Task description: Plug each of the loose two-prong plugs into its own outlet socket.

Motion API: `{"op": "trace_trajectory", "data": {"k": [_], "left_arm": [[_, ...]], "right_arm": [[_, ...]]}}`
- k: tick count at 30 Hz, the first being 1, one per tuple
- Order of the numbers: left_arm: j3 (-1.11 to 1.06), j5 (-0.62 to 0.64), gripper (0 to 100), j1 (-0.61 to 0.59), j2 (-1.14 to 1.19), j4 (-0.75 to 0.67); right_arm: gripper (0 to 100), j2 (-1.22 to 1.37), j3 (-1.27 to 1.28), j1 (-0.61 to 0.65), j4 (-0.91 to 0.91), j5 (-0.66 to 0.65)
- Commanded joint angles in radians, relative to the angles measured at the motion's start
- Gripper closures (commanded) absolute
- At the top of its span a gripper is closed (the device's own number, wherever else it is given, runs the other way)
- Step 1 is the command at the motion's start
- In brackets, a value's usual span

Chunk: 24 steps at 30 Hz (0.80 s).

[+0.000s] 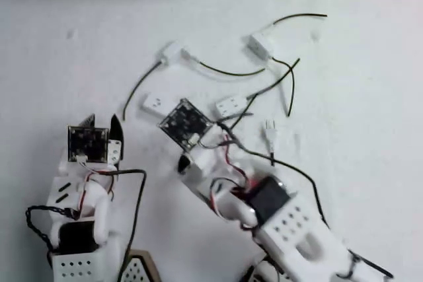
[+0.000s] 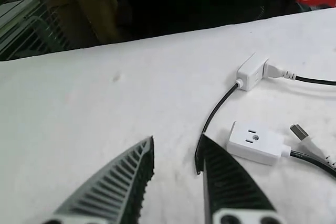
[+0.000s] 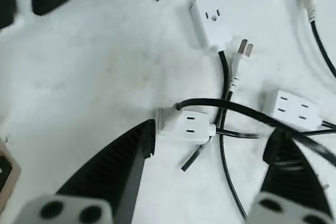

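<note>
So the left end effector (image 2: 176, 182) sat released over the near-left desk (image 1: 59, 51), and the right end effector (image 3: 212, 145) was released too, straddling a socket (image 3: 186, 126) mid-desk. The loose plug (image 1: 269, 130) to its right looked like light, hard plastic on a floppy cord (image 1: 271, 153), so I'd pinch its moulded body.

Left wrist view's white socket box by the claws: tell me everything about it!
The socket box is a small white plastic-looking block lying flat on the white table. Its top face has two slots and a round hole, all empty. A black cable leaves one end. A loose plug lies close beside that end. The open left gripper is near, not touching it.
</note>
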<state>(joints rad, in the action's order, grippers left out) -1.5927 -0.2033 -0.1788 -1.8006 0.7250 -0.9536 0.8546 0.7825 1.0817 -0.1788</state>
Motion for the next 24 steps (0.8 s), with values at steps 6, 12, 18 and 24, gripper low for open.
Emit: {"op": "trace_trajectory", "data": {"k": [6, 12, 18, 24], "left_arm": [[0.012, -0.005, 82, 0.119, -0.007, 0.104], [0.110, -0.005, 73, 0.171, -0.002, 0.288], [0.141, -0.095, 71, 0.351, -0.001, 0.434], [0.127, -0.144, 71, 0.404, 0.002, 0.450]], "right_arm": [[96.1, -0.091, -0.058, -0.015, 0.208, 0.011], [98.1, -0.090, 0.023, -0.246, 0.136, 0.012], [97.4, -0.082, 0.035, -0.530, -0.031, 0.012], [97.1, -0.082, 0.035, -0.716, -0.074, 0.003]]}}
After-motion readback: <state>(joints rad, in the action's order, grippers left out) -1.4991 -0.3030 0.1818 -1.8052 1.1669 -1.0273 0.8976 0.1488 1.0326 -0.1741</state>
